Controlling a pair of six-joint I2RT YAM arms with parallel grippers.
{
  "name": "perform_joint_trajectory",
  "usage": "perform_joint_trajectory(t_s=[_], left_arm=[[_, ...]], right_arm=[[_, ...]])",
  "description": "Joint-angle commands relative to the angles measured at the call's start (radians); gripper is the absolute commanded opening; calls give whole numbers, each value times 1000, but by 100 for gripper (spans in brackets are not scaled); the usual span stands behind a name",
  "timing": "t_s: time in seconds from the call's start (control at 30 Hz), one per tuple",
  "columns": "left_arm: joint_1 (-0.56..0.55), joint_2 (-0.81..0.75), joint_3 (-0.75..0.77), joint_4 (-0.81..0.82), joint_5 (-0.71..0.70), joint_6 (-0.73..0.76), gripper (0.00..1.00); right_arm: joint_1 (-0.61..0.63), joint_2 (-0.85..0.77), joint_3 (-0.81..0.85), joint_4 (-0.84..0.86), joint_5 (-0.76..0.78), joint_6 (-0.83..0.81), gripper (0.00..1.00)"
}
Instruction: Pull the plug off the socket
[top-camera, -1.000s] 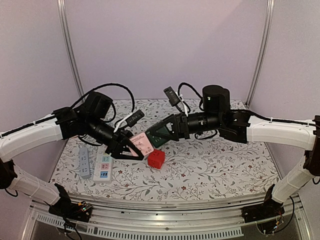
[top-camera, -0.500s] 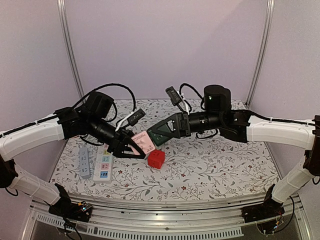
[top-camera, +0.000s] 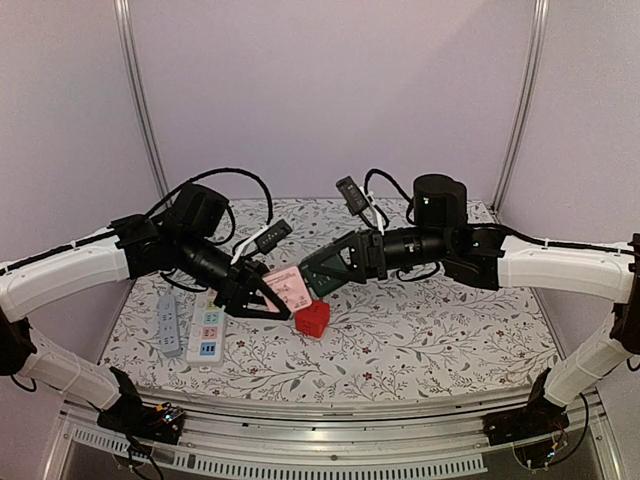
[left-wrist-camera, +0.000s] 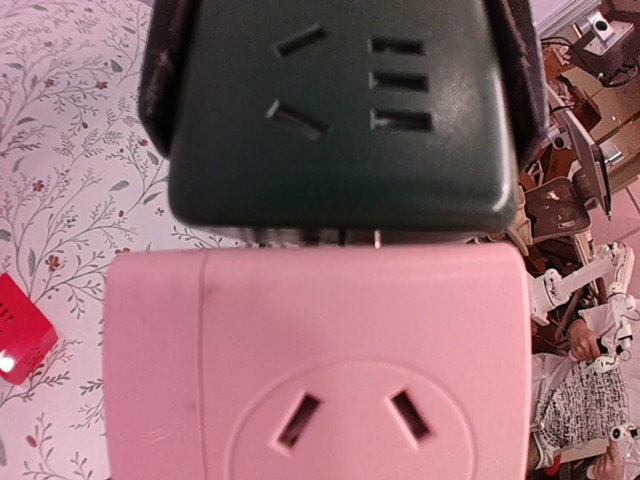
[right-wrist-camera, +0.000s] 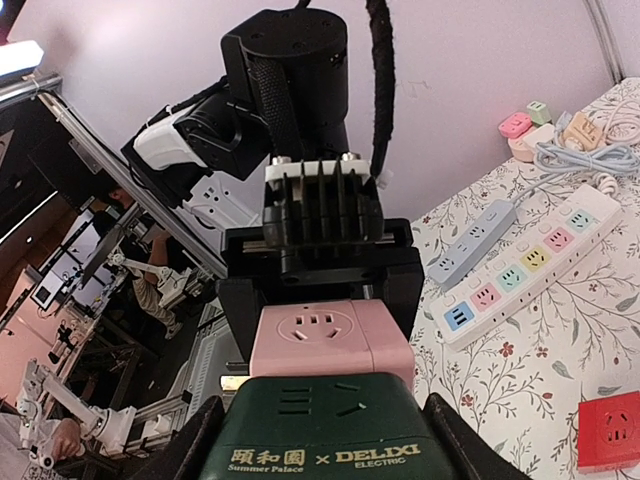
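Observation:
My left gripper (top-camera: 272, 297) is shut on a pink socket cube (top-camera: 288, 286) and holds it above the table. My right gripper (top-camera: 322, 272) is shut on a dark green plug cube (top-camera: 326, 266) that sits against the pink cube's far face. In the left wrist view the green cube (left-wrist-camera: 335, 110) stands just off the pink cube (left-wrist-camera: 315, 360), with a thin gap where metal prongs (left-wrist-camera: 340, 237) show. In the right wrist view the green cube (right-wrist-camera: 320, 430) sits between my right fingers (right-wrist-camera: 190, 445), with the pink cube (right-wrist-camera: 330, 335) behind it in the left gripper (right-wrist-camera: 320, 265).
A red socket cube (top-camera: 312, 318) lies on the table just below the held cubes. A white power strip (top-camera: 206, 331) and a grey-blue strip (top-camera: 169, 323) lie at the left. Cables and small adapters lie past the strips on the floral table (top-camera: 420, 340).
My right arm has drawn back a little to the right with the green cube. The left arm has barely moved.

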Motion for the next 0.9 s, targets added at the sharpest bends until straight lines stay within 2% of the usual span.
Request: perform_joint_trajectory(t_s=[0.0,0.23,0.53,0.87], left_arm=[[22,-21,14,23,64,20,41],[22,-15,12,21,44,20,41],[22,-10,11,22,10,17,41],[25,-36,10,29,-15,16,41]], right_arm=[[-18,-21,-33,-124,4,-33,38],[-18,-16,-22,-116,129,25,38],[-4,-6,-41,17,273,182,38],[2,6,-40,74,267,201,38]])
